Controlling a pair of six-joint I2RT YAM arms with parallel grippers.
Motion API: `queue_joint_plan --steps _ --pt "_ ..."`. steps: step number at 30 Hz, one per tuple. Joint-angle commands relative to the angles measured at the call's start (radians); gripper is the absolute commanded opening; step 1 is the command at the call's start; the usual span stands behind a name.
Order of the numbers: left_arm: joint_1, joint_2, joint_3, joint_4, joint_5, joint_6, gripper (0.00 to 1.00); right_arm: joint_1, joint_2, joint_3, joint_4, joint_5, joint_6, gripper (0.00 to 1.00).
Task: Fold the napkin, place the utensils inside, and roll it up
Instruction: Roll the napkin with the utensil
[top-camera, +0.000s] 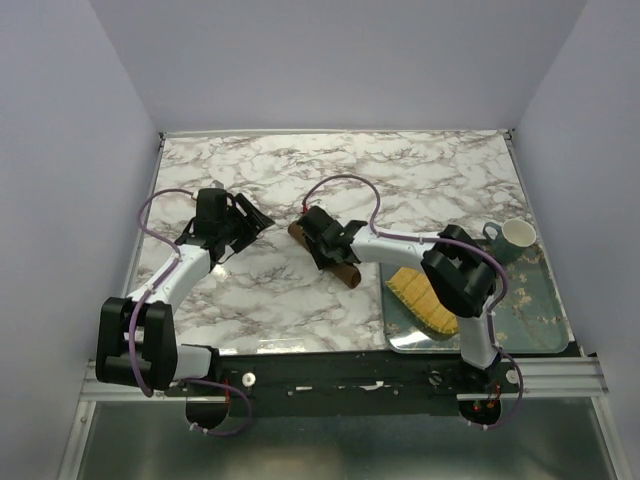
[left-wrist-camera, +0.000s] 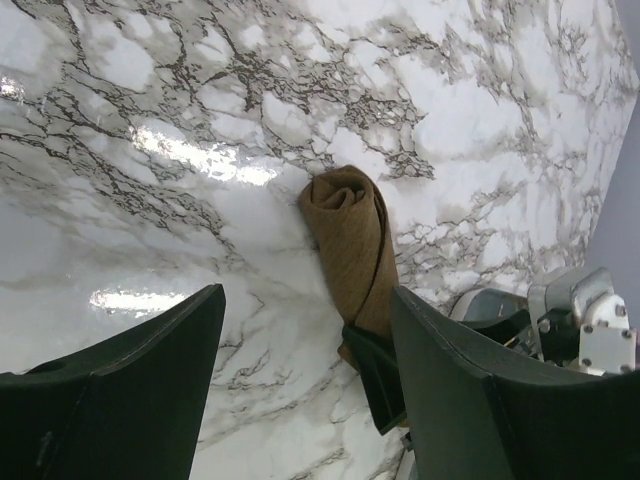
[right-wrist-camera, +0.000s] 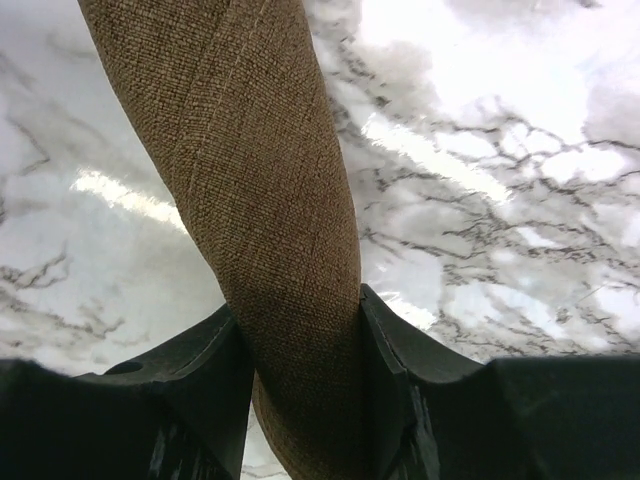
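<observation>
On the desk (left-wrist-camera: 150, 100), napkin (left-wrist-camera: 355, 240) rolled into a tube, fork unseen, likely inside; my right jaws pinch it, left jaws spread nearby, nearly done

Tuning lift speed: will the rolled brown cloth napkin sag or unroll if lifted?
Likely floppy: the rolled brown cloth napkin is soft weave, so unsupported ends should sag. Probably grippy, compressible: the right tool squeezes it visibly narrower. Could roll if pushed sideways, being cylindrical.

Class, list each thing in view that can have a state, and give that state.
napkin: rolled up, lying on the table.
right gripper: shut on the napkin.
left gripper: open, empty.
mug: upright.
yellow mat: lying in the tray.
</observation>
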Motion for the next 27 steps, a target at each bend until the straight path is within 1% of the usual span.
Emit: queue_joint_plan --steps 1,9,16,22,27 --pt "0.005 -0.037 -0.018 -0.020 0.056 0.008 0.76 -0.070 0.092 0.017 -0.142 0.094 0.002 0.49" --pt "0.005 -0.046 -0.027 0.005 0.083 -0.004 0.76 -0.172 0.109 0.098 -0.189 0.108 -0.038 0.49" --pt "0.003 -0.038 -0.029 0.028 0.098 -0.019 0.76 -0.295 0.132 0.155 -0.208 0.094 -0.081 0.49" --pt "-0.001 -0.023 -0.010 0.030 0.106 -0.018 0.76 -0.369 0.196 0.301 -0.263 0.057 -0.113 0.49" --pt "-0.003 -0.018 -0.006 0.034 0.107 -0.018 0.76 -0.396 0.254 0.425 -0.295 0.043 -0.139 0.49"
